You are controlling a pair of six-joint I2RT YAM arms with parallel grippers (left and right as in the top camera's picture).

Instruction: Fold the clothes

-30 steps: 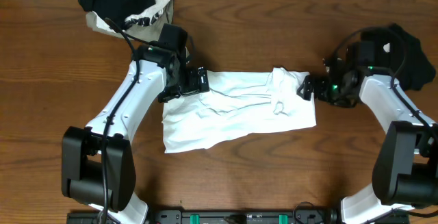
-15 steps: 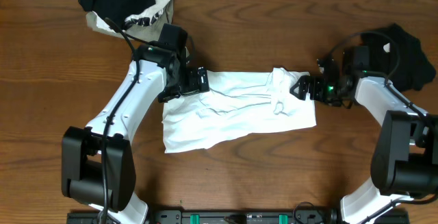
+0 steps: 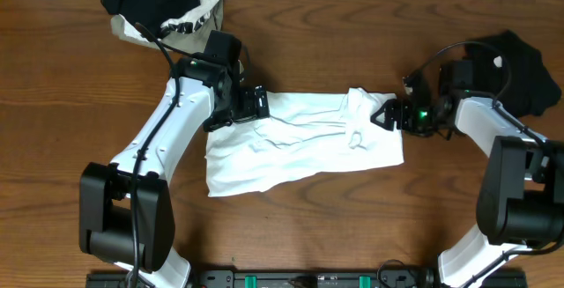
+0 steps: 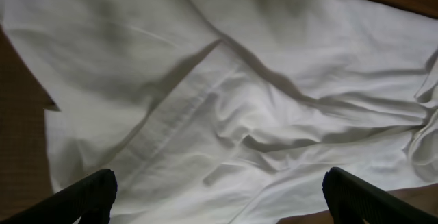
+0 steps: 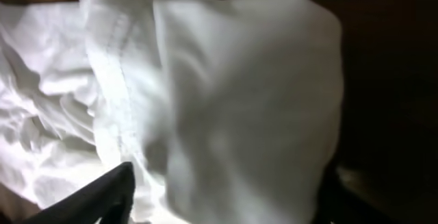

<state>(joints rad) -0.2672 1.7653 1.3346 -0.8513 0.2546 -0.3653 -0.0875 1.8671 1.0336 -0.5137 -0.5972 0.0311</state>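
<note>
Got L arm (image 3: 167, 138) angled up from near-edge base, wrist turned inward, L gripper (image 3: 257, 103) pointing right w/ fingers (image 4: 89, 195) spread wide. Got R arm (image 3: 493, 125) bent in from its base, R gripper (image 3: 388, 114) pointing left toward the L one, well apart. R jaws aren't closed yet; only one finger (image 5: 113, 190) clear in wrist cam.

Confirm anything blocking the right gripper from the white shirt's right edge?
Nothing visible. The right gripper sits at the right edge of the white T-shirt; its wrist view shows only cloth between the fingers.
</note>
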